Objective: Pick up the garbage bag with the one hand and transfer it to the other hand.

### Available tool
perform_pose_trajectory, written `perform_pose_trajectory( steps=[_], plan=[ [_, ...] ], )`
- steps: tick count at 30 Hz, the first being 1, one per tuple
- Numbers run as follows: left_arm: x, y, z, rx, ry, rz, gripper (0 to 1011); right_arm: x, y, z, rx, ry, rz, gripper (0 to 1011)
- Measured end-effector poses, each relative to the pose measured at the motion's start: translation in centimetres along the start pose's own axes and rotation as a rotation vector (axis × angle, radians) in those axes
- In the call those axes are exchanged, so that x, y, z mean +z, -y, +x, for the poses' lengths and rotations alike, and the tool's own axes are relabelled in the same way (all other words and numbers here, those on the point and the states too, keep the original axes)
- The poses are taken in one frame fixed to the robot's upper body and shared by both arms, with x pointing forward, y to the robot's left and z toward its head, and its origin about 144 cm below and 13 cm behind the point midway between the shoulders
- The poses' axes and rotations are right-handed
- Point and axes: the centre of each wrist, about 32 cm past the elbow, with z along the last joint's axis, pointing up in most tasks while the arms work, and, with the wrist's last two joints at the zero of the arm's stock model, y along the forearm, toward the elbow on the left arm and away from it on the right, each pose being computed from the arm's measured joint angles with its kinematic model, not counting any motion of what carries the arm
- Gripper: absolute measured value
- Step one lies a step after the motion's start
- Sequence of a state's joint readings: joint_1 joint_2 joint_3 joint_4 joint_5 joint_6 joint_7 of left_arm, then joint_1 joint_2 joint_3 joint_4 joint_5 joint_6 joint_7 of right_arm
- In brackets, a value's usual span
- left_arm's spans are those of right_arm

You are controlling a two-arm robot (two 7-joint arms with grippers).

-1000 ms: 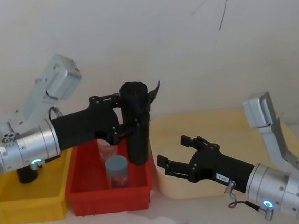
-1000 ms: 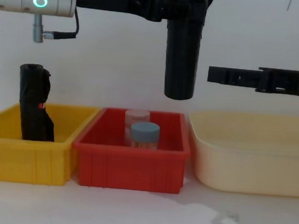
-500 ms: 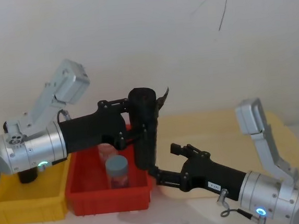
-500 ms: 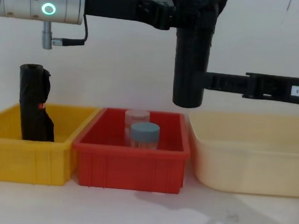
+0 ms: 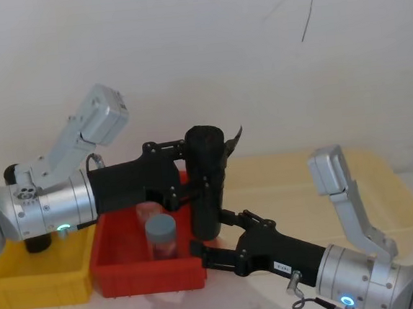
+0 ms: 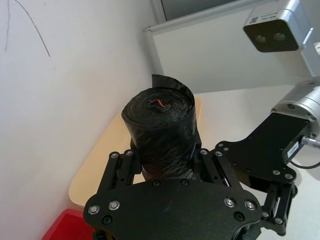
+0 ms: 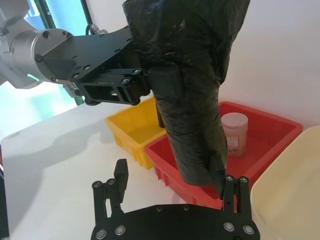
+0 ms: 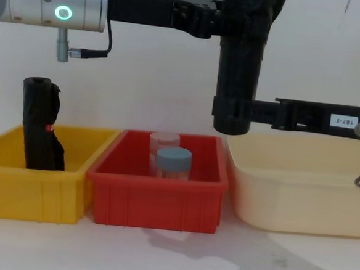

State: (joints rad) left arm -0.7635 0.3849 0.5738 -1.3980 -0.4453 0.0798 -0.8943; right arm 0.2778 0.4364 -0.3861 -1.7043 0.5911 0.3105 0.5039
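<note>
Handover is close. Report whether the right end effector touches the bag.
Cannot tell. Right wrist view: one finger of the right end effector stands clear of the bag; the other overlaps its lower end, black on black.

White table (image 8: 159, 254), yellow bin (image 8: 27, 193), red bin (image 8: 157, 202), cream tub (image 8: 299, 202) side by side

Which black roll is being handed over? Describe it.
Above the right end of the red plastic bin, the green-ringed left gripper holds a tall black crinkly plastic roll upright. Like the other black roll in the yellow plastic bin, it carries a red-orange mark.
</note>
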Motion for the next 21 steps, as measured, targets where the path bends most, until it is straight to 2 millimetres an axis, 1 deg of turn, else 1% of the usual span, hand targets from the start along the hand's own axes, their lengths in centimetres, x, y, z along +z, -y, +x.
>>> perform_pose_trajectory(
  steps=[21],
  plan=[
    [0.13, -0.72, 0.06, -0.041, -0.022, 0.034, 513, -0.25, -0.42, 0.61, -0.033, 0.016, -0.011, 1001]
  ],
)
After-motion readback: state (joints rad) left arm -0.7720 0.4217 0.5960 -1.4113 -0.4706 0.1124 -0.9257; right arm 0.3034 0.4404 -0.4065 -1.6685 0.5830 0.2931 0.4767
